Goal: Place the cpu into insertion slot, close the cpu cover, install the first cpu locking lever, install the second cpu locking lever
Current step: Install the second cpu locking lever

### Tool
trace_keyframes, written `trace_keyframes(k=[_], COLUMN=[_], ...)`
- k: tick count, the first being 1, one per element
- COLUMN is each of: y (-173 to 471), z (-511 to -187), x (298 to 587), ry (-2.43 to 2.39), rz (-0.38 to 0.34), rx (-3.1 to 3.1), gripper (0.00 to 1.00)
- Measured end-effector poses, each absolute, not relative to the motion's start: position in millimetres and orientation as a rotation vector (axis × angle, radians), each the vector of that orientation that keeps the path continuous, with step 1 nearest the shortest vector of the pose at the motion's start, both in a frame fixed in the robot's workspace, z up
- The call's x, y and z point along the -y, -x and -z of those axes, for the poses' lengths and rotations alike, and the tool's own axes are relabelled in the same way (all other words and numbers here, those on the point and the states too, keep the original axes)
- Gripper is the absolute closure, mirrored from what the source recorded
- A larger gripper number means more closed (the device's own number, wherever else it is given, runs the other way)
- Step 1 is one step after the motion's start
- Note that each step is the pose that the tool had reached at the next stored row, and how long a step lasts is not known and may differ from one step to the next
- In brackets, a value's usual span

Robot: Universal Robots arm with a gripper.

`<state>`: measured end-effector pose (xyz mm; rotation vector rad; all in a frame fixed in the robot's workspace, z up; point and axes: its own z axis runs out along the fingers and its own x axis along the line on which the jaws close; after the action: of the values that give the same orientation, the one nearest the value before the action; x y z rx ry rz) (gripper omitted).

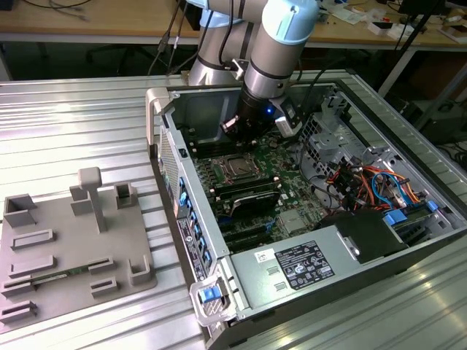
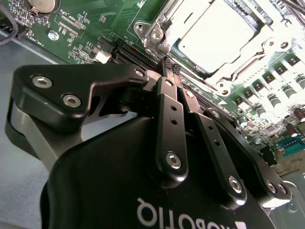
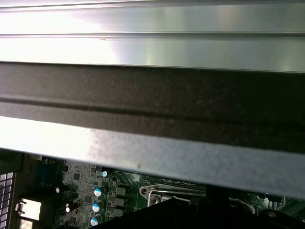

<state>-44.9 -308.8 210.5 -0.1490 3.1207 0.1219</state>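
You have the gripper [image 2: 170, 67] with its black fingers pressed together, tips just beside the near edge of the silver cpu cover [image 2: 248, 52]. That thin metal frame lies flat over the dull grey square cpu [image 2: 214, 36], seated in the insertion slot [image 1: 237, 167] on the green motherboard [image 1: 292, 197].

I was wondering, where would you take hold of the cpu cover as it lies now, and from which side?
Probably by the thin frame bar of the cpu cover nearest the shut pincer, coming from above. It lies flat around the cpu, so only that outer edge offers a lip; the window's inner edge hugs the chip.
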Motion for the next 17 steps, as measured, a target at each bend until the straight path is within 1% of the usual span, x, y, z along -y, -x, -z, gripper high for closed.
trace_keyframes(k=[6, 11, 17], y=[44.9, 45.0, 38.3], z=[-210.6, -210.5, -210.5], x=[309.3, 319.6, 321.4], ry=[0.149, 0.149, 0.149], rz=[-0.122, -0.122, -0.119], rx=[-3.121, -3.121, -3.121], gripper=[0.89, 0.89, 0.89])
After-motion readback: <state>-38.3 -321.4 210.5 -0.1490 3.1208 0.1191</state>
